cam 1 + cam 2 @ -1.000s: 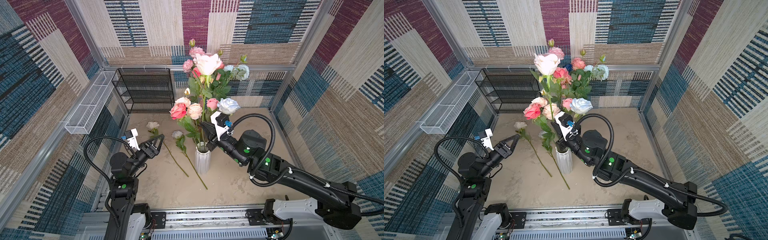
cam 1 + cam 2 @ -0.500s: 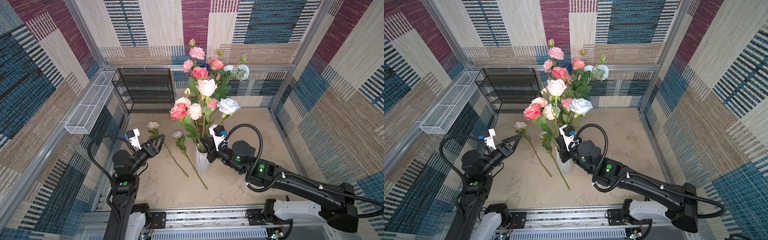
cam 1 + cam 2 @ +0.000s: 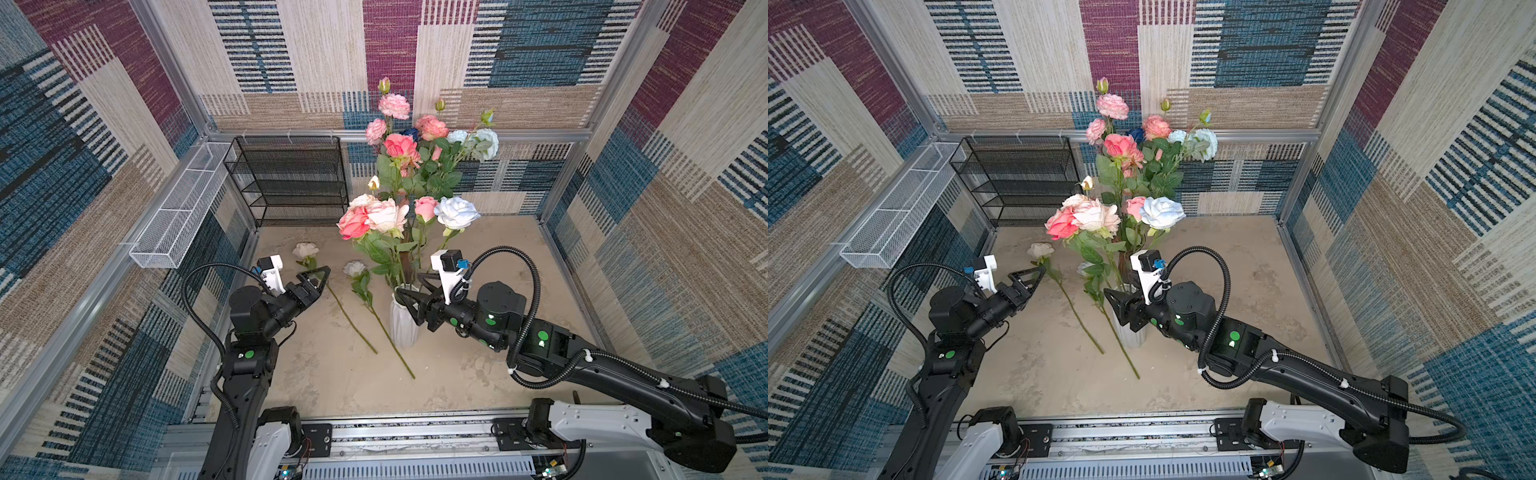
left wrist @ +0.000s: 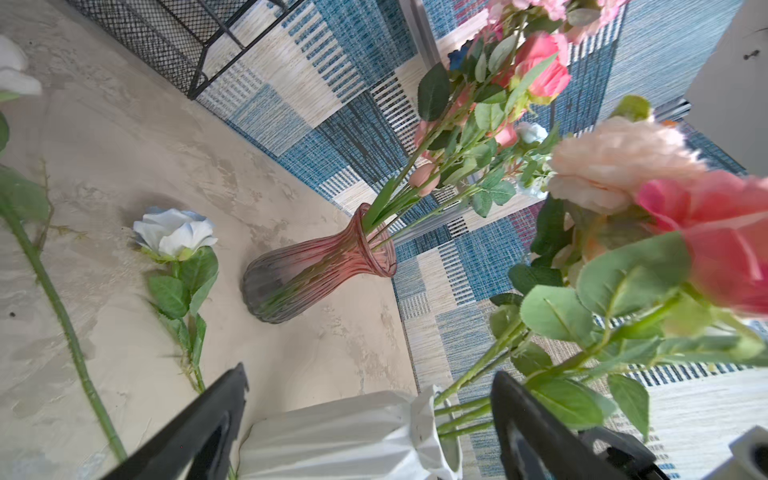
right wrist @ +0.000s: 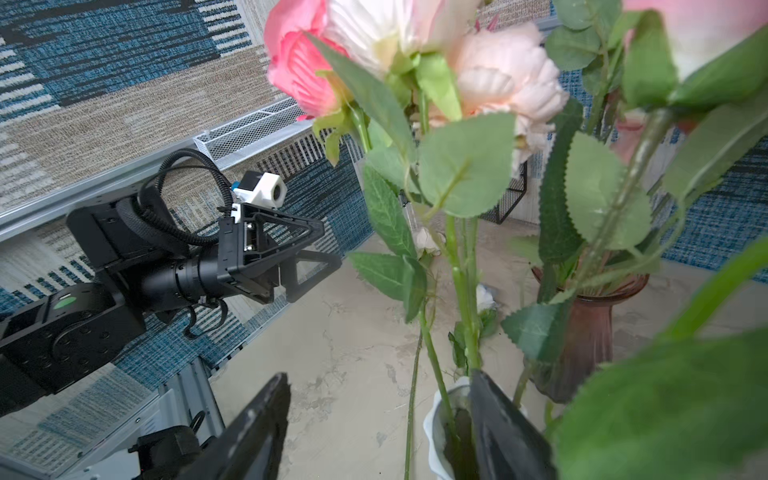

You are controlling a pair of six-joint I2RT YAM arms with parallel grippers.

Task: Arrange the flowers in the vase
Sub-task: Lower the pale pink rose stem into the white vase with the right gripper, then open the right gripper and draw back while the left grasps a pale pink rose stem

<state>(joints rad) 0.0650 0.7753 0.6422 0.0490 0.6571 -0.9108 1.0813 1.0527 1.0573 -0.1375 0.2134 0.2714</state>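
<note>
- Far left in a top view, a white mesh basket [image 3: 174, 220] hangs on the patterned wall.
- Lower left, the left gripper [image 3: 320, 276] hovers above the sandy floor [image 3: 332, 386]. We see its jaws spread wide and empty, which the left wrist view confirms.
- Behind it, upper centre-left, a black wire shelf [image 3: 291, 178] stands against the back wall.
- Two loose flowers [image 3: 363, 286] lie flat on the floor, left of centre. A white rose [image 3: 305, 250] lies just beyond the left fingertips. A pale blue rose [image 3: 354, 268] has a stem running close past the vase's base.
- At centre, a white ribbed vase [image 3: 401, 332] stands upright, holding a pink rose [image 3: 353, 224] and a peach rose [image 3: 388, 214] on leafy stems.
- Behind it, a reddish glass vase [image 4: 307, 270] holds a taller bunch [image 3: 401, 145] of pink and pale blue blooms.
- Right of centre, the right gripper [image 3: 409, 289] sits at the white vase's mouth with its jaws apart, gripping nothing. In the right wrist view we see stems rising between its fingers [image 5: 257, 428].
</note>
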